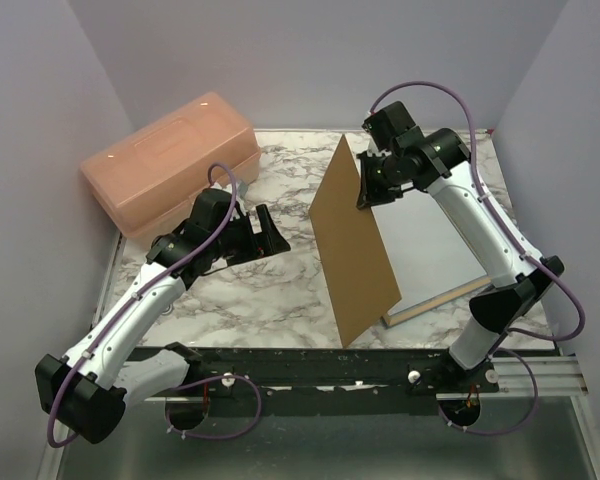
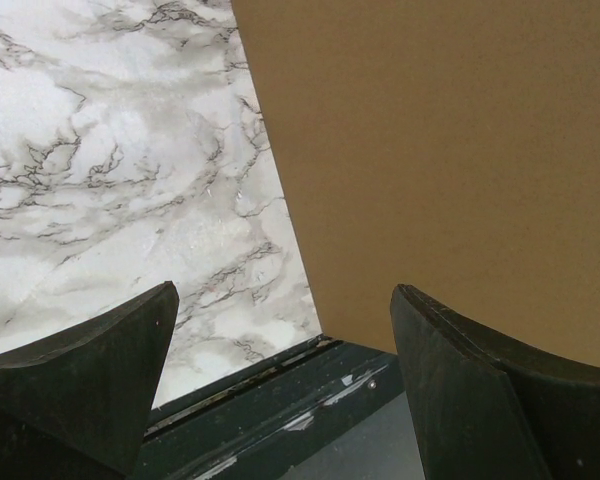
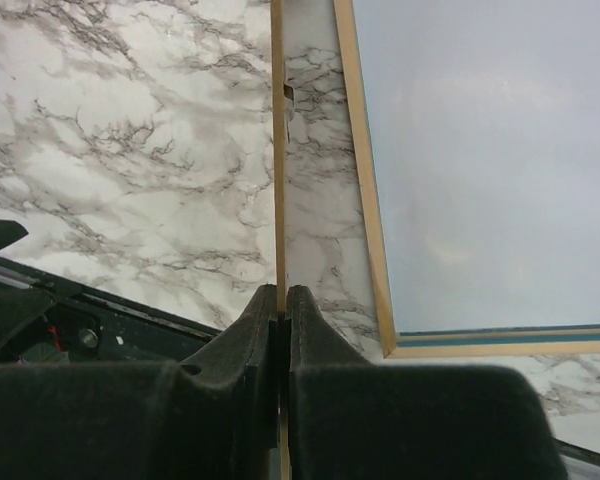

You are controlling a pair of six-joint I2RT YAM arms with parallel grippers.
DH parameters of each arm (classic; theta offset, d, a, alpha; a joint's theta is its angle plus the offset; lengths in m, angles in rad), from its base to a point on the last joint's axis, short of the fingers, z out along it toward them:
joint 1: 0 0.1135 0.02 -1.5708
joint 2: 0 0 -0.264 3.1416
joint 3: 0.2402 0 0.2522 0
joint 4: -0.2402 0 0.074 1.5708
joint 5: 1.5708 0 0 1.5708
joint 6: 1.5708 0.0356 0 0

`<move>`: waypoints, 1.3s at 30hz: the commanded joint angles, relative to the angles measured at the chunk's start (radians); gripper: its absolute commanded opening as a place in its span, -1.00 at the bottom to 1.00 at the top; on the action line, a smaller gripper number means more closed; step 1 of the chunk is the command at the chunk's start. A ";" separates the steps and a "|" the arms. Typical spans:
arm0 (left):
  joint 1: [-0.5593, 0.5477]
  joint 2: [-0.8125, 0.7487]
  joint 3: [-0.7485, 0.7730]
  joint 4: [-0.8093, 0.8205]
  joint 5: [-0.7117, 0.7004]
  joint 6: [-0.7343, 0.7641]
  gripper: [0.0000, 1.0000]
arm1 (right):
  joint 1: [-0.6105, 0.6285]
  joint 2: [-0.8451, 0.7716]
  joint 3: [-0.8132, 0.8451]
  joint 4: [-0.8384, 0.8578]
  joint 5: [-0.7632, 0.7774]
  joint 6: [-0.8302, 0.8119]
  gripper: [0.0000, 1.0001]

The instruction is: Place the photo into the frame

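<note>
One frame (image 1: 438,301) lies face down by the bench's (image 1: 260,290) right edge, its pale sheet (image 1: 430,240) perhaps the photo reverse-up; the right pincer (image 3: 282,293) clamps the brown backing board (image 1: 352,250) upright beside it, the left pincer (image 2: 282,292) gapes empty, so passing the board to it looks next.

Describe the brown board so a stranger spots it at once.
On the marble table, left of the flat-lying frame, a thin brown board stands on edge. It is the only upright sheet, pinched by the right gripper.
</note>
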 commanded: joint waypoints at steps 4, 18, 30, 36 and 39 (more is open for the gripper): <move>-0.007 -0.004 0.034 -0.022 0.002 0.002 0.79 | 0.024 0.046 0.137 -0.093 0.125 0.001 -0.99; -0.006 -0.012 0.049 -0.015 0.028 -0.003 0.81 | 0.079 0.115 0.199 -0.101 0.138 -0.005 -0.89; -0.006 -0.065 0.021 0.077 0.090 -0.036 0.97 | 0.113 0.079 0.124 0.030 -0.018 0.009 -0.31; -0.006 -0.072 -0.029 0.184 0.155 -0.087 0.97 | 0.113 -0.007 0.009 0.177 -0.174 0.032 0.17; -0.006 -0.068 -0.052 0.245 0.176 -0.110 0.97 | 0.113 -0.057 -0.057 0.265 -0.266 0.053 0.38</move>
